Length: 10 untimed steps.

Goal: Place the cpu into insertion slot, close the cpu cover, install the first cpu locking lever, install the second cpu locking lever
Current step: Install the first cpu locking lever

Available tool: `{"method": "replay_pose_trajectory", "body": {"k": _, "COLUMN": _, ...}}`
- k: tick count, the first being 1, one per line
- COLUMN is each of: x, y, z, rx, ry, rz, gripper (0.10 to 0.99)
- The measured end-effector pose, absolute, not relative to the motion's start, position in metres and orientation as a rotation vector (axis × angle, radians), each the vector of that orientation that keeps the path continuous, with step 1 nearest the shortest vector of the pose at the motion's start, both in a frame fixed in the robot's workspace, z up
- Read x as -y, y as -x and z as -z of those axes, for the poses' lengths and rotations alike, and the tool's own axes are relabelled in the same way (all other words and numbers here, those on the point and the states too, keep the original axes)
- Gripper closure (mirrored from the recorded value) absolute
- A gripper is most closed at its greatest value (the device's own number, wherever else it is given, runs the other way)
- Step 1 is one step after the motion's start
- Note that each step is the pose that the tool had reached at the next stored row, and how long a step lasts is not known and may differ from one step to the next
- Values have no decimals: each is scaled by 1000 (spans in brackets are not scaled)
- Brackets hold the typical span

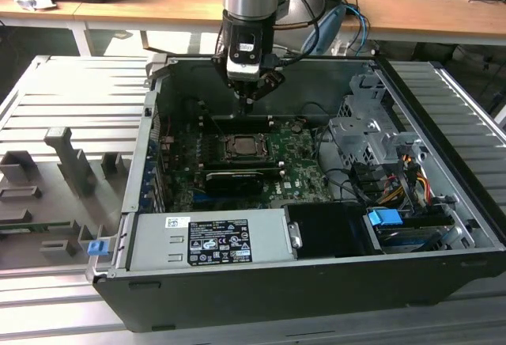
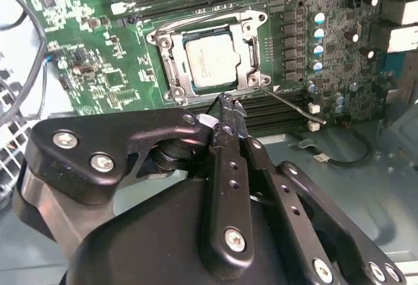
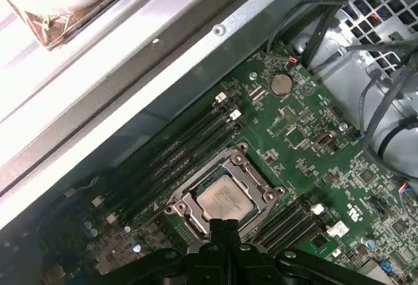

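Silvery-tan, the cpu (image 2: 210, 59) already lies in the insertion slot (image 2: 177, 69) under the closed cpu cover (image 2: 252, 50), one locking lever (image 2: 294, 107) seemingly unlatched near the clenched, empty pincer (image 2: 227, 105).

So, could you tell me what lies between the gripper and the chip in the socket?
In the second wrist view, the cover's near metal edge lies between the gripper and the chip; nothing else sits in that stretch.
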<state>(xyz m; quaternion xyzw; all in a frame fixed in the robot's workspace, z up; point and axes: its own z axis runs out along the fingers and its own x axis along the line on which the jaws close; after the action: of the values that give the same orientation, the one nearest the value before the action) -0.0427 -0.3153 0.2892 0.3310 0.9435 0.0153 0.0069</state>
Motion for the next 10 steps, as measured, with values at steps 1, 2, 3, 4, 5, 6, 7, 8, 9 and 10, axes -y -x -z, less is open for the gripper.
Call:
{"method": "replay_pose_trajectory", "body": {"k": 1, "x": 315, "y": 43, "z": -289, "rx": -2964, "ry": -1000, "rz": -48, "gripper": 980}}
{"method": "replay_pose_trajectory", "body": {"k": 2, "x": 315, "y": 43, "z": -289, "rx": -2974, "ry": -970, "rz": -48, "gripper": 980}}
{"method": "replay_pose_trajectory", "body": {"k": 3, "x": 315, "y": 43, "z": -289, "rx": -2993, "ry": -911, "rz": -48, "gripper": 980}}
{"method": "replay_pose_trajectory", "body": {"k": 4, "x": 315, "y": 43, "z": -289, "rx": -3006, "ry": -869, "rz": -49, "gripper": 980}}
{"method": "replay_pose_trajectory", "body": {"k": 5, "x": 315, "y": 43, "z": -289, "rx": -3022, "ry": -812, "rz": -49, "gripper": 980}}
{"method": "replay_pose_trajectory", "body": {"k": 6, "x": 315, "y": 43, "z": -289, "rx": -3030, "ry": -783, "rz": -49, "gripper": 980}}
{"method": "replay_pose_trajectory", "body": {"k": 7, "x": 315, "y": 43, "z": -289, "rx": -3038, "ry": -757, "rz": -50, "gripper": 980}}
{"method": "replay_pose_trajectory", "body": {"k": 8, "x": 315, "y": 43, "z": -289, "rx": -3049, "ry": -710, "rz": -50, "gripper": 980}}
{"method": "replay_pose_trajectory", "body": {"k": 9, "x": 315, "y": 43, "z": -289, "rx": -3060, "ry": -663, "rz": -50, "gripper": 980}}
{"method": "replay_pose_trajectory", "body": {"k": 10, "x": 315, "y": 43, "z": -289, "rx": -3068, "ry": -627, "rz": -50, "gripper": 980}}
